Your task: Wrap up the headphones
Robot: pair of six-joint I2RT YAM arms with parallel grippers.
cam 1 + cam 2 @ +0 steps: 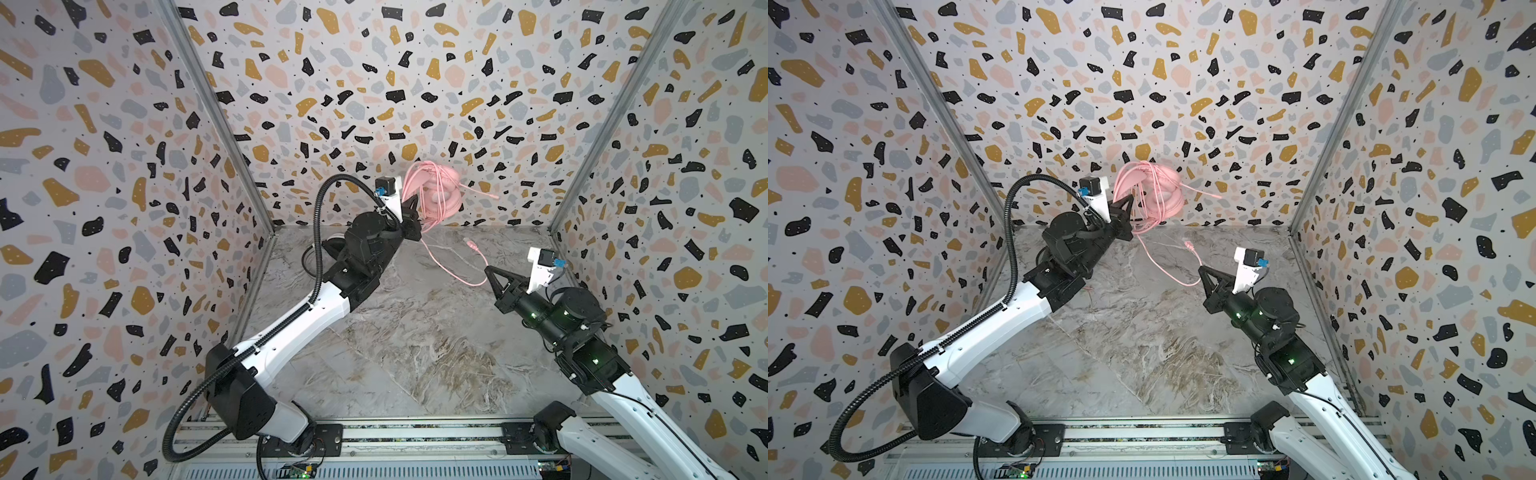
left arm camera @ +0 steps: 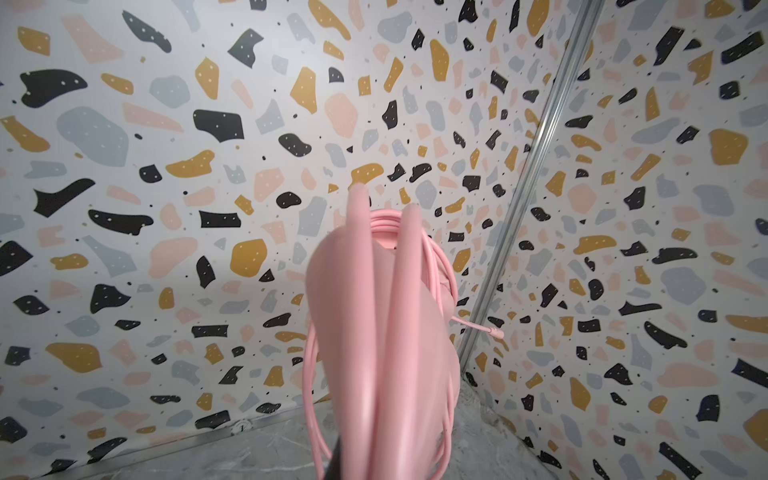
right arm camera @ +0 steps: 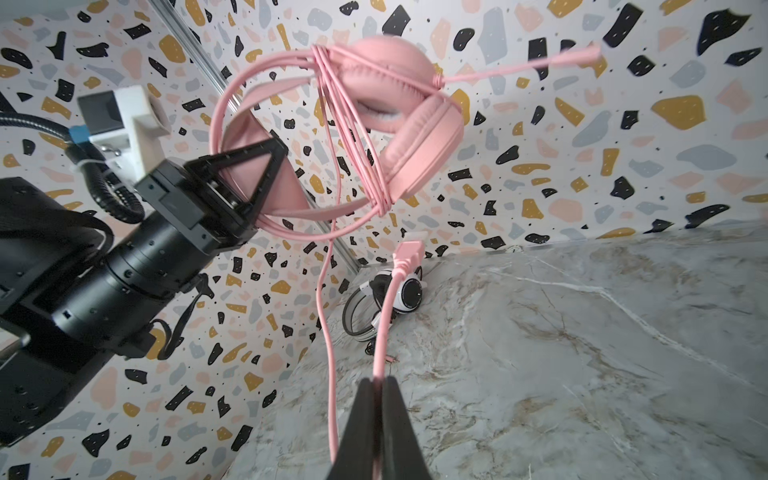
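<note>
My left claw point(image 1: 415, 218) is clamped on the band of the all-pink round-cupped headset point(image 3: 399, 104), aloft near the back wall. My right claw point(image 3: 377, 384) pinches its pink cable point(image 3: 388, 307) near the plug. I'd loop the slack taut. The right wrist view best shows the white-and-black headset point(image 3: 405, 293) on the marble worktop point(image 3: 582, 332).

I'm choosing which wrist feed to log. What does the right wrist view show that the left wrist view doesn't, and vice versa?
Right wrist only: the left claw plainly shut on the pink headset, the right claw pinching the pink cable near its plug, and the white-and-black headset on the table. Left wrist only: a blurred, edge-on close-up of the headband. Both: the pink headset with cable wound round it, and its mic boom.
</note>
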